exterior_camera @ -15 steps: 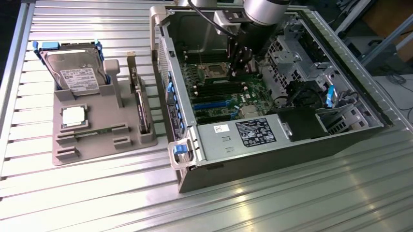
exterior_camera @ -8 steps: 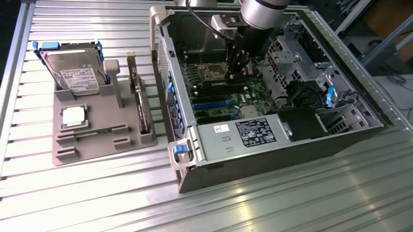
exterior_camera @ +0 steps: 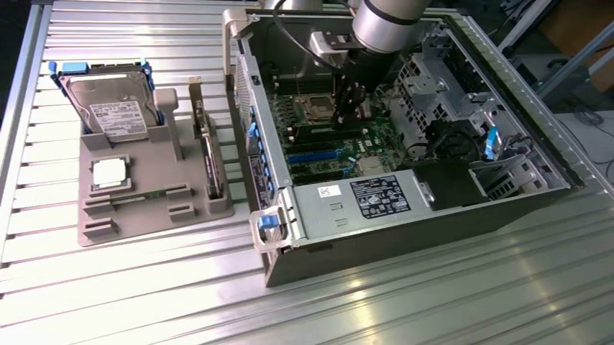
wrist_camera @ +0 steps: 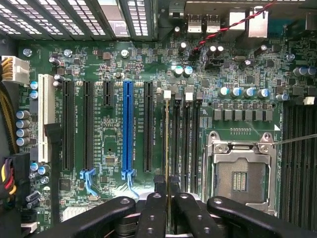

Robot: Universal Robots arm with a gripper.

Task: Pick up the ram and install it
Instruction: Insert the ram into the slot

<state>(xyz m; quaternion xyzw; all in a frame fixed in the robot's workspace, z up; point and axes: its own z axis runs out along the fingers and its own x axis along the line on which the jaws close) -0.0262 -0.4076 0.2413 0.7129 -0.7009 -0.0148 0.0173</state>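
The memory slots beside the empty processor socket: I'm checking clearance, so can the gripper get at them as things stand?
Probably yes. The case lies open, the gripper hangs inside it right above the memory slots, and no cable or card seems to cross between them.

Ram in gripper — inside case

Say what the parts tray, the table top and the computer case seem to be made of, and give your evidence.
Parts tray: probably moulded plastic, matte grey, with no glare. Table top: likely aluminium, with ribbed slats and bright streaky reflections. Computer case: seemingly sheet metal, grey, with thin folded edges.
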